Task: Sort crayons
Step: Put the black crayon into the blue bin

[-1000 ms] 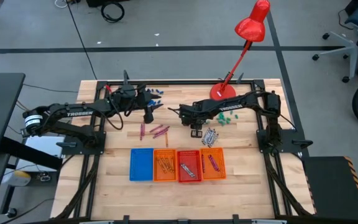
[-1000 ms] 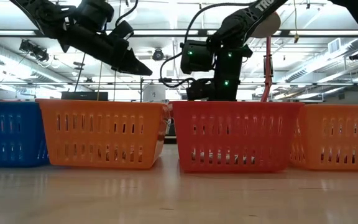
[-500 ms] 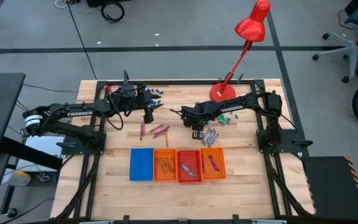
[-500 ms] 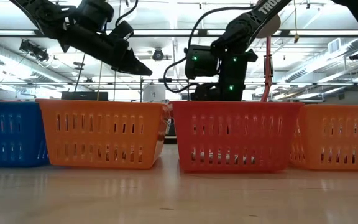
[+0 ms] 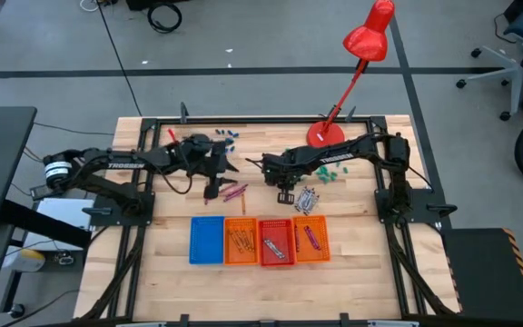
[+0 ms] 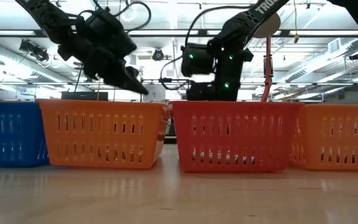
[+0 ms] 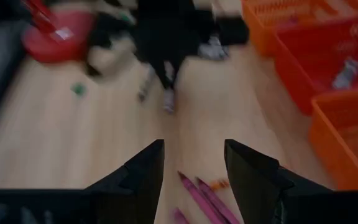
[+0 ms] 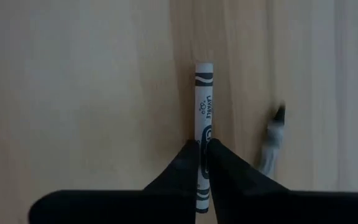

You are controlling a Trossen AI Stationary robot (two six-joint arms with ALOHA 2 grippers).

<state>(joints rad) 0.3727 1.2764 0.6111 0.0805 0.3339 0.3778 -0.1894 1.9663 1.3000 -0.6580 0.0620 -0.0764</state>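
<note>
Four trays [image 5: 206, 241] sit near scattered crayons [image 5: 235, 192].

Right end effector [image 8: 202, 149] pinched; left [image 7: 194, 163] spread.

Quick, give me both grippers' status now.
Left gripper: open, holding nothing, above the purple crayons.
Right gripper: jaws closed on a silvery grey crayon lying on the table.
</note>
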